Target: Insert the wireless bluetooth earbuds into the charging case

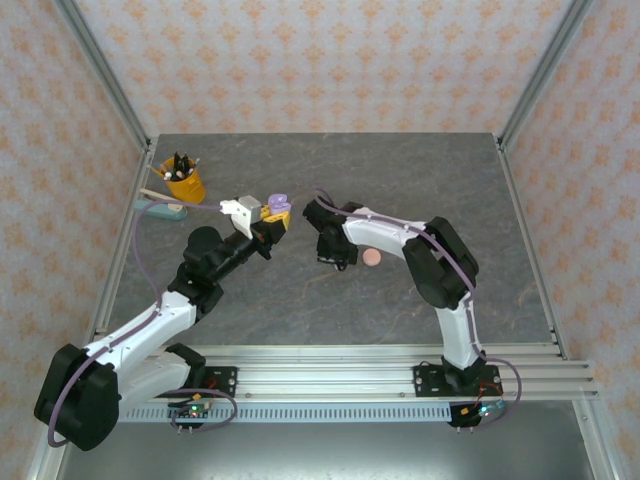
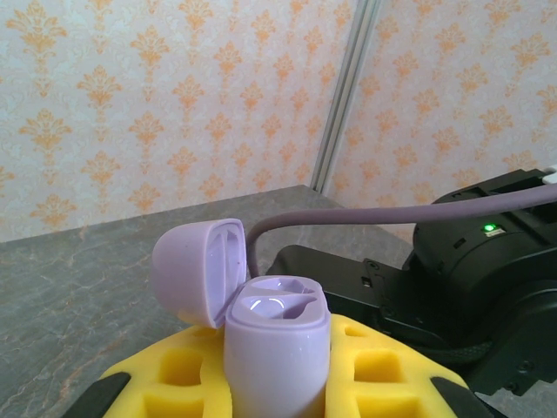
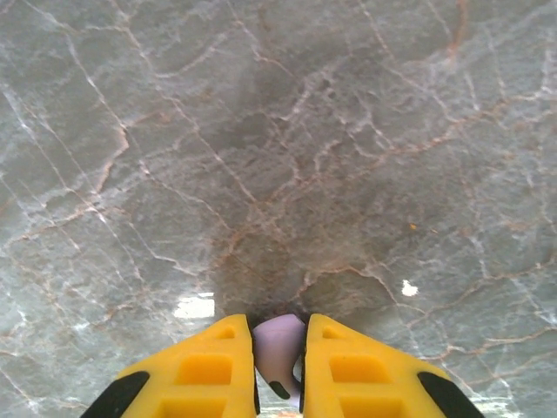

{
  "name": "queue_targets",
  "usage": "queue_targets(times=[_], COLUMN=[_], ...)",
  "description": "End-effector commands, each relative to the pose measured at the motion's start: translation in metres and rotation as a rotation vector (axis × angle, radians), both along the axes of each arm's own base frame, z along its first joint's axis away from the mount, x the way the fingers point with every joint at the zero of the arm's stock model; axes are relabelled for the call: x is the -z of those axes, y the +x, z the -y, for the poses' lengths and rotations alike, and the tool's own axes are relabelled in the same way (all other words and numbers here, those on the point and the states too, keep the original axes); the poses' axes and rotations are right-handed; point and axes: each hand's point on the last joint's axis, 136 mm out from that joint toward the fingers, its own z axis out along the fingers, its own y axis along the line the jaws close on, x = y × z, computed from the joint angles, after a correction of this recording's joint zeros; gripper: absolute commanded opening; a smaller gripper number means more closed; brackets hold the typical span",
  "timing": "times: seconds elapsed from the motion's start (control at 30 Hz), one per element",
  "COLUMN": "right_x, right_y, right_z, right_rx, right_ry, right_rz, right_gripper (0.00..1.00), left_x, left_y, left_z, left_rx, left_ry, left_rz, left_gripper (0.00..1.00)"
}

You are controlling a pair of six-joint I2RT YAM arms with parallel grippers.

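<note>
**Left arm holds the open lilac charging case [image 2: 277, 348] above the grey marbled bench [image 3: 261, 131] while the right arm reaches for a lilac earbud [image 3: 278, 341] nearby.**

The left tool [image 1: 270, 224] is pressed together on the lilac charging case. Its yellow fingers [image 2: 178, 379] grip the lower body and hold the case upright, with the lid [image 2: 196, 270] hinged back to one side and the glossy wells facing up. The right tool [image 3: 278, 370] points down over the bench near the case and has the lilac earbud between its part-open yellow fingers, the bud's dark tip low in the gap. A salmon-pink round case [image 1: 371, 258] lies on the bench beside the right arm. A yellow cup [image 1: 184, 184] of pens stands toward the far left.
</note>
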Motion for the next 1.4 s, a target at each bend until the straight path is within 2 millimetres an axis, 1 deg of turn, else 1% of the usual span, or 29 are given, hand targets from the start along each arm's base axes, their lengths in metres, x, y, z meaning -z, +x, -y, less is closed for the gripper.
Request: queue_targets(times=[0.0, 0.17, 0.27, 0.37, 0.47, 0.6, 0.7, 0.9, 1.13, 1.23, 1.37], right_x=[-0.015, -0.030, -0.043, -0.060, -0.085, -0.127, -0.164, -0.239, -0.324, -0.354, -0.386], right_y=[0.006, 0.011, 0.013, 0.016, 0.019, 0.023, 0.025, 0.025, 0.022, 0.021, 0.019], right_z=[0.002, 0.004, 0.007, 0.011, 0.017, 0.026, 0.029, 0.028, 0.020, 0.015, 0.008], right_rx=[-0.006, 0.009, 0.018, 0.027, 0.034, 0.046, 0.046, 0.004, -0.054, -0.067, -0.093], right_ry=[0.030, 0.065, 0.084, 0.106, 0.132, 0.181, 0.236, 0.363, 0.526, 0.598, 0.686], right_rz=[0.062, 0.121, 0.157, 0.200, 0.259, 0.359, 0.442, 0.610, 0.785, 0.854, 0.919], right_gripper=[0.15, 0.15, 0.15, 0.15, 0.14, 0.14, 0.14, 0.15, 0.15, 0.15, 0.15], left_x=[-0.001, 0.000, 0.001, -0.002, -0.004, -0.006, -0.010, -0.023, -0.048, -0.063, -0.081], left_y=[0.001, 0.000, 0.000, 0.000, -0.001, -0.004, -0.007, -0.013, -0.011, -0.010, -0.008], left_z=[-0.001, -0.001, 0.000, 0.000, 0.002, 0.007, 0.011, 0.022, 0.034, 0.041, 0.051], left_rx=[-0.004, -0.001, 0.000, 0.006, 0.019, 0.051, 0.081, 0.141, 0.167, 0.174, 0.186], left_ry=[0.002, 0.005, 0.008, 0.006, 0.007, 0.013, 0.018, 0.038, 0.050, 0.050, 0.073], left_rz=[-0.001, -0.007, -0.008, -0.005, -0.005, -0.004, 0.003, 0.059, 0.153, 0.199, 0.256], left_gripper=[0.00, 0.00, 0.00, 0.00, 0.00, 0.00, 0.00, 0.00, 0.00, 0.00, 0.00])
